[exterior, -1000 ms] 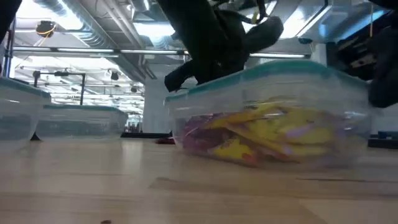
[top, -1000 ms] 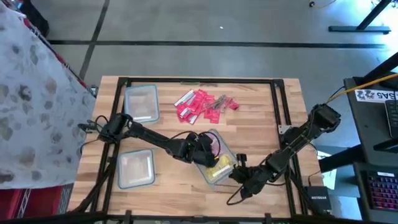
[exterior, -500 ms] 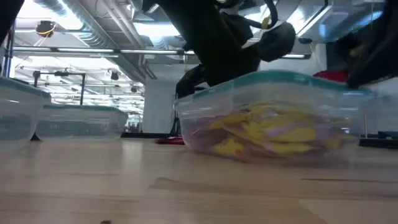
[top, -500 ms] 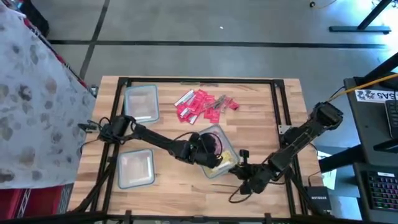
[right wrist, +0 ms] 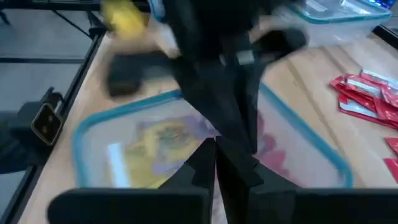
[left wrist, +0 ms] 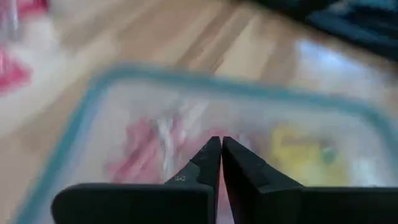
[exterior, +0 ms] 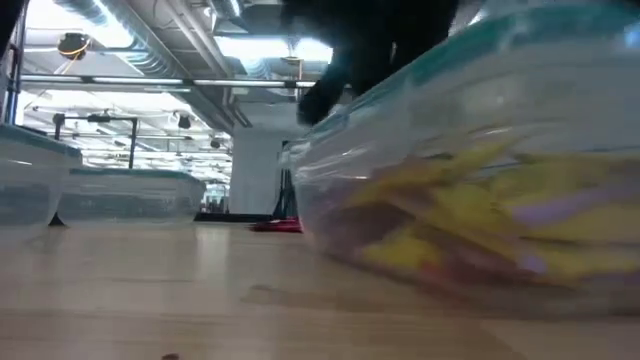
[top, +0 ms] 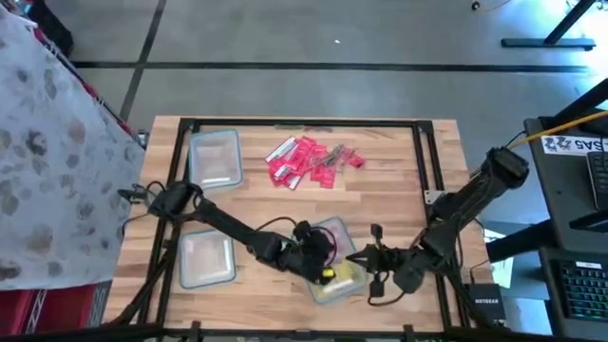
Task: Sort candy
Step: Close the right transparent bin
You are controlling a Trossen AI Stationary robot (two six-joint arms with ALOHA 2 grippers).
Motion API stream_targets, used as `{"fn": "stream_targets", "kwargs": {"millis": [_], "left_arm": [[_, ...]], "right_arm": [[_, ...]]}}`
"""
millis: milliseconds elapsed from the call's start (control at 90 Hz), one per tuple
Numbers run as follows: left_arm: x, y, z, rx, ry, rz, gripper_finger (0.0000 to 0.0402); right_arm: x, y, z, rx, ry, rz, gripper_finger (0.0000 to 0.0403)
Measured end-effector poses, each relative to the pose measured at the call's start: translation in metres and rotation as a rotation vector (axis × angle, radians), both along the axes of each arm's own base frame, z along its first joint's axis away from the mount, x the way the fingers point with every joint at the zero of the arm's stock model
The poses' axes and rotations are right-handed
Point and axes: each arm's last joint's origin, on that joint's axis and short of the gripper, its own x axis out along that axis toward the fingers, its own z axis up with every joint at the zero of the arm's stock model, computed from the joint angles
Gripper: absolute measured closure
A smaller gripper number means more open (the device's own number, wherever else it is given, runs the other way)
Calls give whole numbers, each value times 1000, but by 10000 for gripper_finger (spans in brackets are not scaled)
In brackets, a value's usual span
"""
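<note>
A clear tub with a teal rim [top: 348, 285] stands near the table's near edge, holding yellow candy [top: 329, 275] and pink candy [left wrist: 140, 149]. In the low view the tub [exterior: 480, 200] is very close. My left gripper [top: 318, 254] is shut, its tips [left wrist: 221, 142] pointing down over the tub's middle. My right gripper [top: 357, 258] is also shut, its tips [right wrist: 214, 144] over the tub's right part, facing the left arm [right wrist: 211, 68]. A loose pile of red candy [top: 309, 160] lies on the table at the far middle. My left gripper points its shut fingers [left wrist: 208, 158] down from above at the tub's top, over the pink candy. I cannot tell whether they touch it. My right gripper comes with shut fingers [right wrist: 233, 163] slanting from the table's right at the tub's top. Its own fingers hide any contact.
Two more clear tubs stand on the table's left side, one far [top: 217, 157] and one near [top: 207, 256]. A black frame rail [top: 423, 180] runs along the table's right side. Bare wood lies between the red pile and the tub.
The tub with the yellow and pink candy has slid toward the table's near edge and turned a little, and now looms much larger in the low view. My left gripper has gone the same way, staying over the tub.
</note>
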Motion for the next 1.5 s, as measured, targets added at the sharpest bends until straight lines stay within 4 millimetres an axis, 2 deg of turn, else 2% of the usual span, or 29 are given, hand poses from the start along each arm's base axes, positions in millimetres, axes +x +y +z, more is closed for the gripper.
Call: {"fn": "stream_targets", "kwargs": {"millis": [133,300,411,556,633,789,956,1111,1211,1311,1411,1500], "left_arm": [[-10,-17,29,79,-67,2,402],[-28,-29,40,167,-61,41,402],[-39,-34,35,173,-22,87,402],[-55,-35,21,104,60,177,402],[-64,-35,17,84,93,224,402],[-74,-36,13,53,97,285,402],[-76,-36,10,45,78,308,402],[-76,-36,10,45,77,310,402],[-76,-36,10,44,77,311,402],[-75,-35,10,45,77,313,402],[-74,-33,10,40,74,320,402],[-73,-33,10,37,71,322,402]], "right_arm": [[25,-13,-6,84,28,51,403],[52,-26,-26,180,129,210,403],[56,-34,-41,177,221,208,403],[42,-41,-48,151,381,67,403],[24,-44,-46,126,487,-29,403],[-19,-42,-33,47,570,-147,403],[-64,-51,-13,51,607,-316,403],[-95,-61,0,46,492,-525,403],[-100,-62,4,96,281,-633,403],[-90,-52,4,102,82,-591,403],[-79,-43,2,56,71,-510,403],[-69,-36,-5,28,174,-430,403]]}}
